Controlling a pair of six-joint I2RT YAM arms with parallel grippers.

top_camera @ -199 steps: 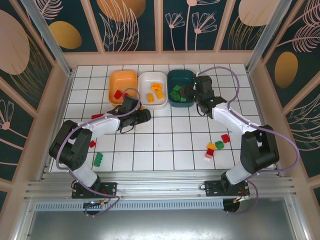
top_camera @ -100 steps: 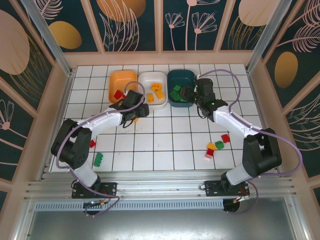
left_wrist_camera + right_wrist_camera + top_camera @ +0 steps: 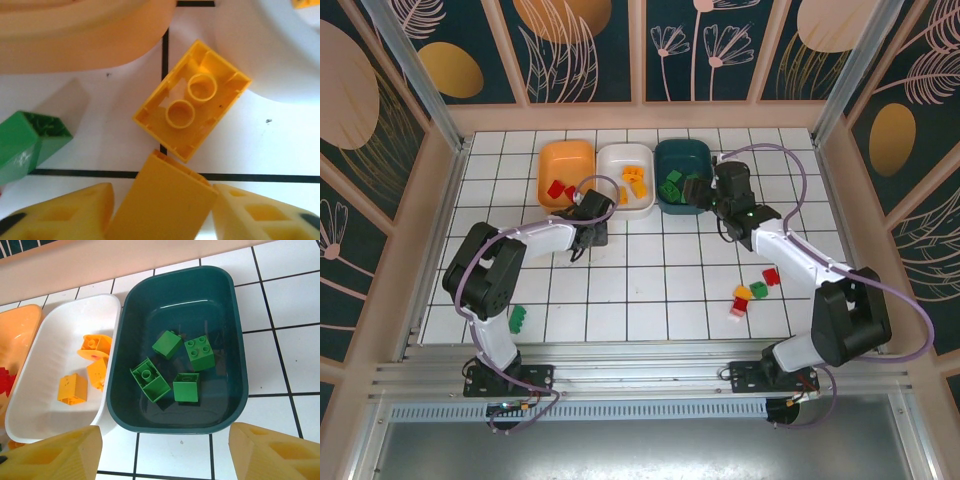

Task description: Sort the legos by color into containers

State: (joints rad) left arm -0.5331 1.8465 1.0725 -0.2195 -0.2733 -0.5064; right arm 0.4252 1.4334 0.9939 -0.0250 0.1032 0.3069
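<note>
My left gripper (image 3: 162, 194) (image 3: 592, 226) is low over the table just in front of the orange tray (image 3: 85, 35) and the white tray (image 3: 290, 55). It is closing on a yellow brick (image 3: 165, 205). A second yellow brick (image 3: 192, 100) lies upside down just beyond it, and a green brick (image 3: 27, 142) lies to its left. My right gripper (image 3: 165, 432) (image 3: 700, 196) hangs open at the near rim of the dark teal tray (image 3: 237, 385), nothing between its fingers. Several green bricks (image 3: 186, 386) lie in that tray. The white tray (image 3: 45, 405) holds yellow bricks (image 3: 72, 389).
The trays stand in a row at the back: orange (image 3: 565, 158), white (image 3: 625, 158), teal (image 3: 682, 155). Red bricks (image 3: 556, 188) lie in the orange one. Loose bricks lie at the right front (image 3: 750, 292) and a green one at the left front (image 3: 516, 318).
My left gripper has shifted left towards the gap between the orange and white trays, and its jaws have narrowed onto the yellow brick. The right gripper has drifted slightly towards the front by the teal tray.
</note>
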